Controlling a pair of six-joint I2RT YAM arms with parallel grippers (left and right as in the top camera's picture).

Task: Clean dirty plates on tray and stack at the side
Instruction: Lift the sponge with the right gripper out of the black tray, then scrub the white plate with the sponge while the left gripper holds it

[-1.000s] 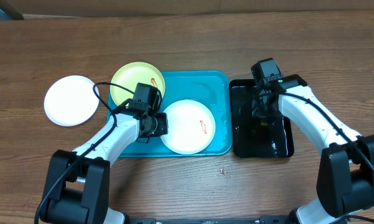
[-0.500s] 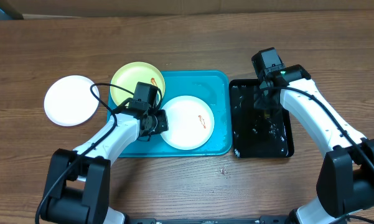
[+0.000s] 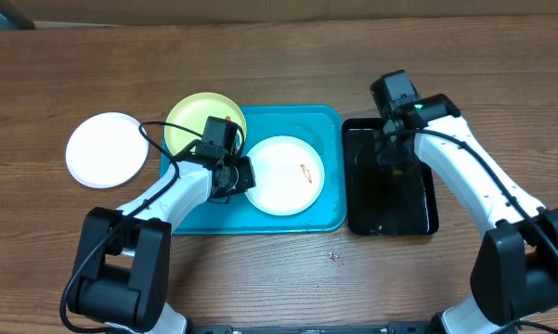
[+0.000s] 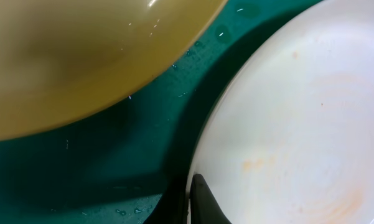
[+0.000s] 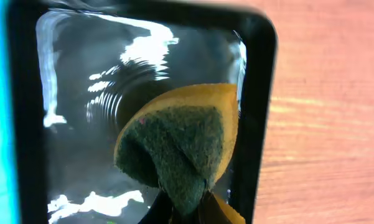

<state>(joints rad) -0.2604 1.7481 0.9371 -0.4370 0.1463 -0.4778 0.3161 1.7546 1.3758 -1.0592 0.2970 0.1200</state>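
A white plate (image 3: 283,175) with an orange-red smear lies in the turquoise tray (image 3: 306,122). It also shows in the left wrist view (image 4: 299,124). My left gripper (image 3: 240,175) is shut on its left rim (image 4: 196,199). A pale yellow-green plate (image 3: 193,119) with a smear rests on the tray's far left corner and fills the upper left of the left wrist view (image 4: 81,56). A clean white plate (image 3: 105,149) lies on the table to the left. My right gripper (image 3: 391,153) is shut on a yellow-and-green sponge (image 5: 180,146) above the black tray.
The black tray (image 3: 390,199) holds water that ripples (image 5: 112,93) and stands right of the turquoise tray. Small crumbs (image 3: 332,253) lie on the wood in front. A cardboard wall runs along the table's far edge.
The white plate in the tray has shifted slightly right and away with my left gripper on its rim. My right gripper has moved a little up and away over the black tray.
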